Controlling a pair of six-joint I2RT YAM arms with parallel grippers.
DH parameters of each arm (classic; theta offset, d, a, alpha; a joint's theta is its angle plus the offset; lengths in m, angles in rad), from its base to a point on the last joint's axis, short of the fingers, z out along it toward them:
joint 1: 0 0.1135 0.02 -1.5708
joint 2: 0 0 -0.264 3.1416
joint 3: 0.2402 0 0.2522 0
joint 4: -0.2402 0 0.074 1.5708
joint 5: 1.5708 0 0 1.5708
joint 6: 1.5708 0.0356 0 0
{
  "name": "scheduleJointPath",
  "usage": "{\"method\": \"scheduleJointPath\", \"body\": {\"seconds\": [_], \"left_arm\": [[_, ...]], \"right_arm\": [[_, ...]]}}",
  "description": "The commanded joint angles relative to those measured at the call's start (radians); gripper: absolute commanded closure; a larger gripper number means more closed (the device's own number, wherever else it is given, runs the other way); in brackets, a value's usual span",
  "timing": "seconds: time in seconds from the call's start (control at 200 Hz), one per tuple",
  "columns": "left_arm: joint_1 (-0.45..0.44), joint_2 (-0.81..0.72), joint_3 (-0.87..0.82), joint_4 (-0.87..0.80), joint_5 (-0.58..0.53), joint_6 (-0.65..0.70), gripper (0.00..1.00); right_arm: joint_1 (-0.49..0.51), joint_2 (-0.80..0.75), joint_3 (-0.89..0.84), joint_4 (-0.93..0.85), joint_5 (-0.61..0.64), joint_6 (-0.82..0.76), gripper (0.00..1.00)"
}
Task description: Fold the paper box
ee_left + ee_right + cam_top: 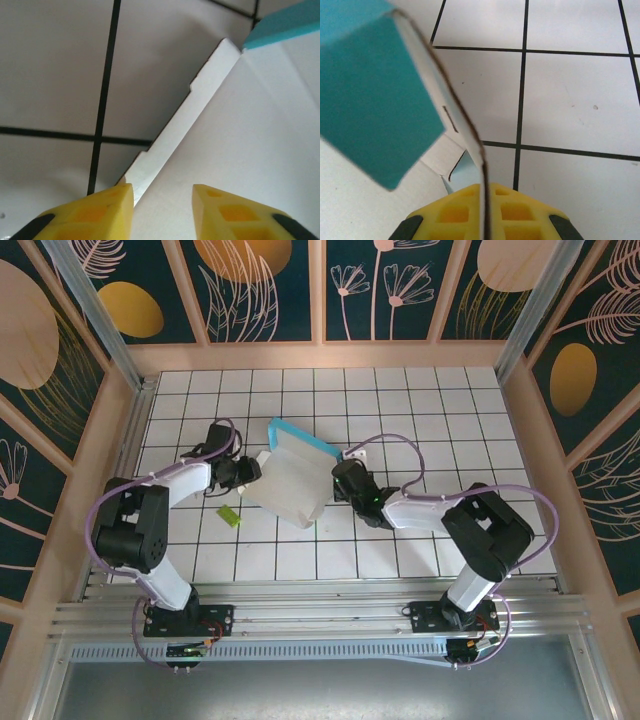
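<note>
Two hands work at the paper box [290, 480], one on each side. The left hand [243, 472] has its jaws apart, with a clear gap between the yellow fingertips [105, 207]. The right hand [341, 481] is pinched tight on a thin cardboard panel of the box, and the panel edge runs straight down into the seam between its yellow pads [455, 212].

Around the hands, a small yellow-green piece [229, 514] lies on the white-tiled worktop [430, 410], just on the near side of the left hand and apart from the box. Lilac cables [415, 455] loop over both arms. Dark floral wall panels [250, 290] ring the worktop, and a metal rail [320, 615] runs along the near edge. In the right wrist view a turquoise flap [375, 100] sits close to the lens and blocks the upper left, with black-gridded tiles open to the right. In the left wrist view the white inside [250, 140] covers the right half.

The box sits mid-worktop between the hands, white face toward the overhead camera, with a turquoise strip along its far edge. At the left hand [162, 192], a narrow white side flap with stepped notches runs down toward the gap, ending beside the left fingertip; contact can't be told. At the right hand [484, 192], the clamped panel rises upright from the pads and has a small slot [449, 112] cut in it.
</note>
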Motion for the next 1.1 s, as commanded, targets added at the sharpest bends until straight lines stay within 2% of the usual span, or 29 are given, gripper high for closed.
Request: {"method": "scheduleJointPath", "body": {"seconds": [0.0, 0.135, 0.2, 0.3, 0.37, 0.561, 0.676, 0.766, 0.841, 0.966, 1.096], "left_arm": [[0.002, 0.033, -0.029, 0.056, -0.022, -0.03, 0.61], [-0.001, 0.056, -0.09, 0.134, 0.05, -0.056, 0.62], [-0.01, 0.051, -0.117, 0.163, 0.086, -0.062, 0.62], [-0.03, 0.031, -0.155, 0.18, 0.076, -0.073, 0.62], [-0.042, -0.006, -0.192, 0.225, 0.122, -0.112, 0.62], [-0.194, -0.021, -0.243, 0.366, 0.244, -0.253, 0.65], [-0.244, -0.034, -0.244, 0.381, 0.221, -0.294, 0.65], [-0.244, -0.084, -0.219, 0.299, 0.111, -0.251, 0.59], [-0.244, -0.121, -0.19, 0.24, 0.05, -0.215, 0.59], [-0.244, -0.138, -0.185, 0.277, 0.089, -0.238, 0.59], [-0.244, -0.109, -0.223, 0.36, 0.142, -0.293, 0.59]], "right_arm": [[-0.042, -0.051, -0.031, -0.026, -0.103, -0.126, 0.99], [-0.098, -0.061, -0.018, -0.05, -0.184, -0.195, 0.99], [-0.119, -0.06, -0.009, -0.062, -0.199, -0.224, 1.0], [-0.144, -0.055, 0.007, -0.071, -0.211, -0.248, 1.0], [-0.155, -0.045, 0.028, -0.077, -0.217, -0.245, 1.0], [-0.156, 0.011, 0.101, -0.099, -0.224, -0.223, 0.99], [-0.158, 0.033, 0.117, -0.107, -0.19, -0.214, 0.99], [-0.165, 0.041, 0.123, -0.129, -0.129, -0.204, 0.99], [-0.181, 0.05, 0.133, -0.158, -0.104, -0.183, 0.99], [-0.192, 0.085, 0.16, -0.185, -0.099, -0.102, 0.99], [-0.18, 0.123, 0.138, -0.132, -0.118, -0.014, 0.99]]}}
